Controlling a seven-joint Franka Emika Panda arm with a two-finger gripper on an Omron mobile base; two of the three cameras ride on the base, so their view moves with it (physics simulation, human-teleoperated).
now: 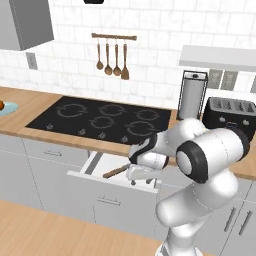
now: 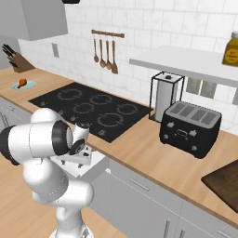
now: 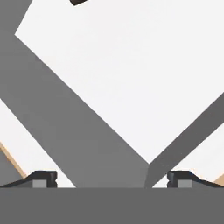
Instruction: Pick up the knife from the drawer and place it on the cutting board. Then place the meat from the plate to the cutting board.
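Observation:
The drawer point(image 1: 86, 175) stands pulled out under the cooktop, its white floor point(image 3: 131, 65) filling the hand view. Inside lies the knife point(image 1: 115, 171); its brown handle shows left of the hand and the blade is hidden behind it. My gripper point(image 1: 136, 179) points down into the drawer just right of the handle, open with nothing between the fingertips point(image 3: 43, 178). The pale blue plate point(image 2: 28, 86) with the orange-brown meat point(image 2: 21, 82) sits far left on the counter. The dark cutting board point(image 2: 227, 182) lies at the far right.
A black cooktop point(image 1: 100, 117) lies behind the drawer. A knife block point(image 2: 16, 61) stands by the plate. A toaster point(image 2: 189, 126) and a paper-towel holder point(image 2: 165, 95) stand on the counter between the cooktop and the cutting board. Utensils point(image 1: 112, 60) hang on the wall.

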